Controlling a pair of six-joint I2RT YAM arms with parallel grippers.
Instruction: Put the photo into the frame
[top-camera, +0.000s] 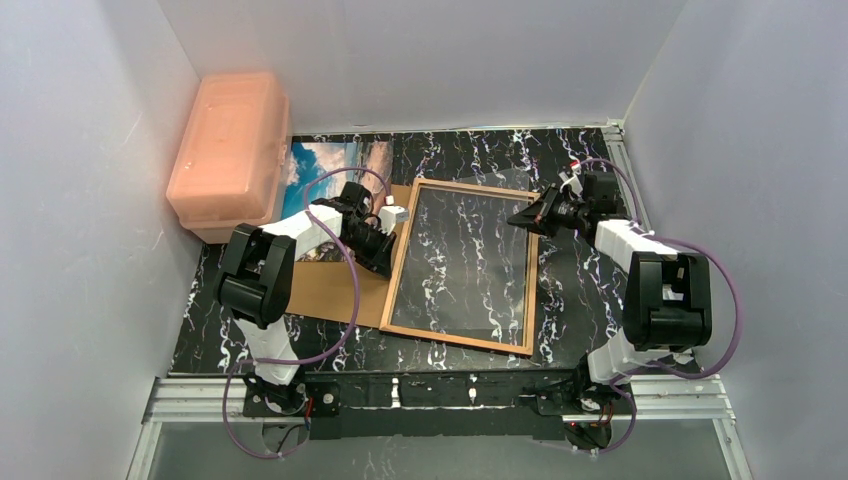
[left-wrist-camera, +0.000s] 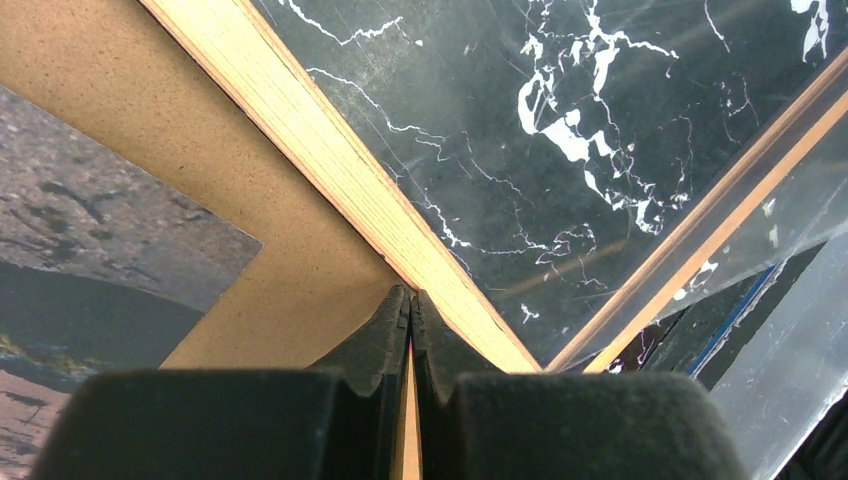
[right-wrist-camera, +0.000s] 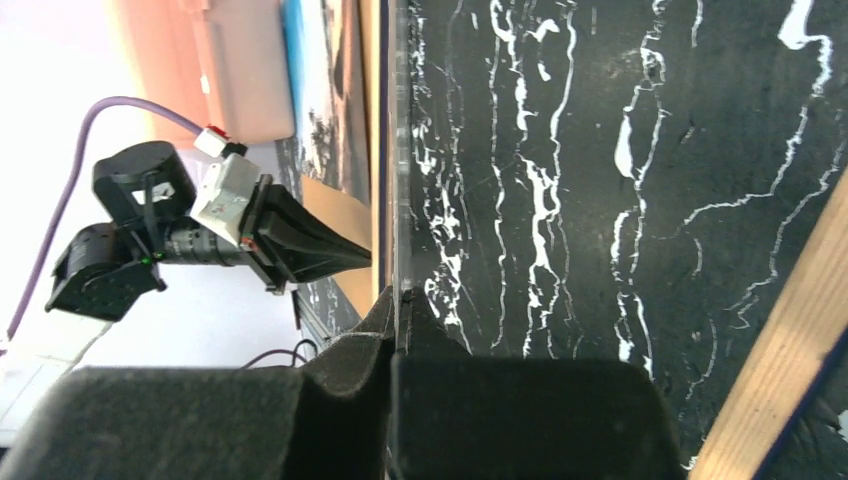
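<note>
The frame (top-camera: 455, 340) lies mid-table with its light wood rear edges up. Its clear pane (top-camera: 470, 250) stands over it, raised on the right side. My right gripper (top-camera: 515, 220) is shut on the pane's thin edge (right-wrist-camera: 397, 150), which runs between its fingers (right-wrist-camera: 397, 295). My left gripper (top-camera: 388, 266) is shut, tips (left-wrist-camera: 411, 295) touching the frame's left wooden rail (left-wrist-camera: 330, 170), with nothing seen held. The photo (top-camera: 330, 165), a beach print, lies at the back left, partly under the left arm, and shows in the left wrist view (left-wrist-camera: 90, 240).
A plain brown backing board (top-camera: 325, 290) lies left of the frame under the photo and the left gripper. A pink plastic box (top-camera: 230, 150) stands at the back left corner against the wall. White walls enclose the black marbled table (top-camera: 580, 290).
</note>
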